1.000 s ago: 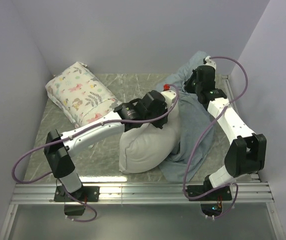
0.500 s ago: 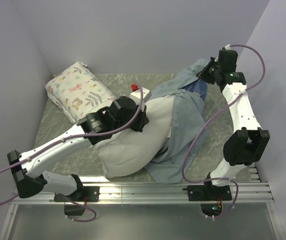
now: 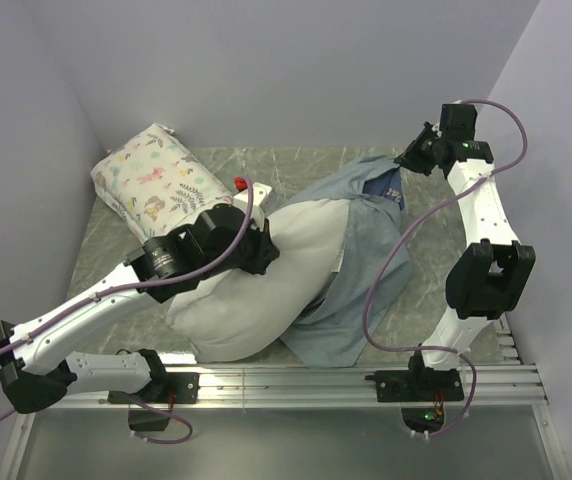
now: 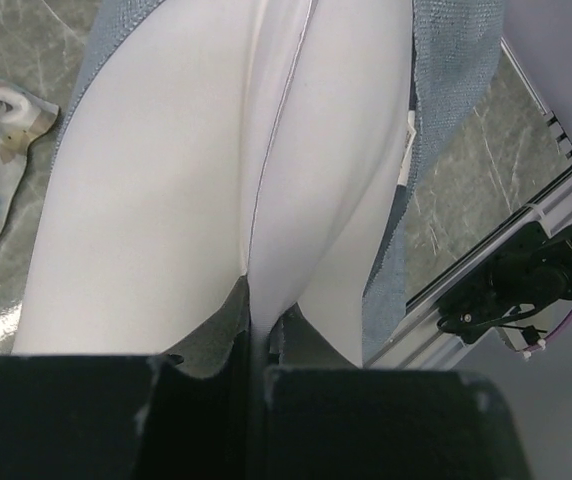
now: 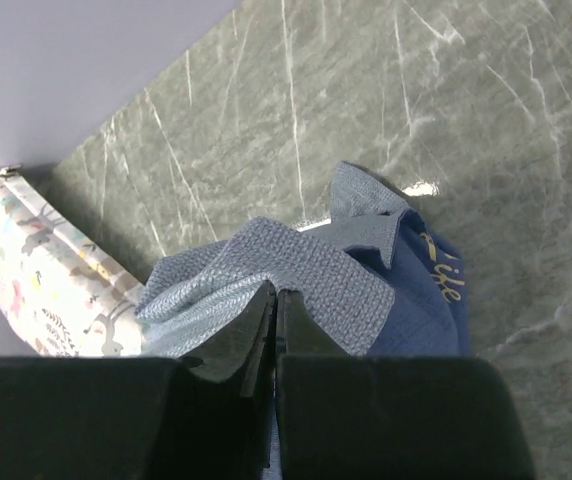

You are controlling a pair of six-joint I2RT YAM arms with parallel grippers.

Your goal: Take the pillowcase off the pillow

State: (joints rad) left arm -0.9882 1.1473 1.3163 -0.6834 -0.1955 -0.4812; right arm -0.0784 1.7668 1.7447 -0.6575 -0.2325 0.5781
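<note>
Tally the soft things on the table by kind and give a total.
Pillows: 2, the plain pillow and the floral pillow
Pillowcase: 1
Total: 3

The pillow (image 3: 256, 312), plump and off-white with a piped seam, lies slantwise mid-table, its near-left bulk bare and its far-right end inside the pillowcase (image 3: 346, 335). The rumpled pillowcase shows mostly its grey-blue reverse (a navy patch with cream script peeks out at its far corner) and reaches the table's near edge.
</note>
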